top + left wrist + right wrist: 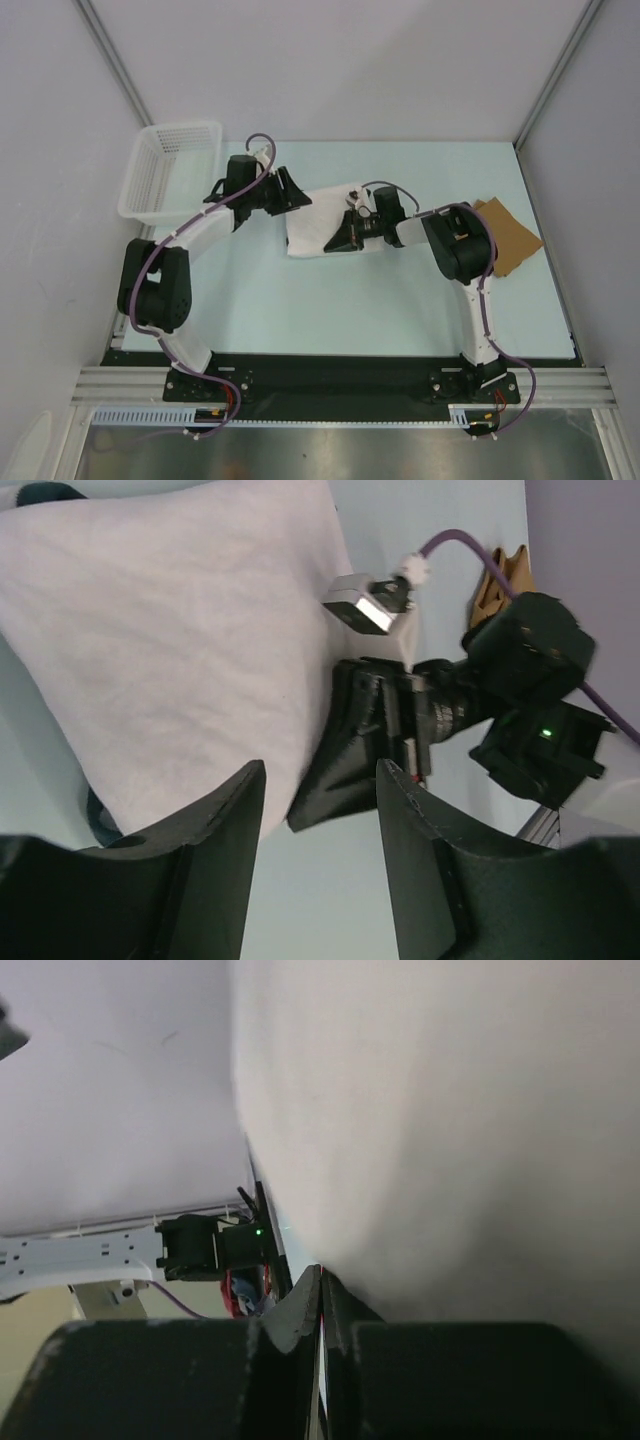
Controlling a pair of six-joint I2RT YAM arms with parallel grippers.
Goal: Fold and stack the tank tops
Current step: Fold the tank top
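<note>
There the white top (315, 215) lay between the tools: right gripper (332, 243) clamped on its edge, left gripper (320, 772) apart and empty just beside it. Thin, limp, light cloth; best pinched at hem corners

Two tops are counted: white tank top (312, 222), tan-brown tank top (512, 238). One white lattice basket (148, 190) is noted. Two arms are seen: left arm (190, 245), right arm (465, 250).
</note>
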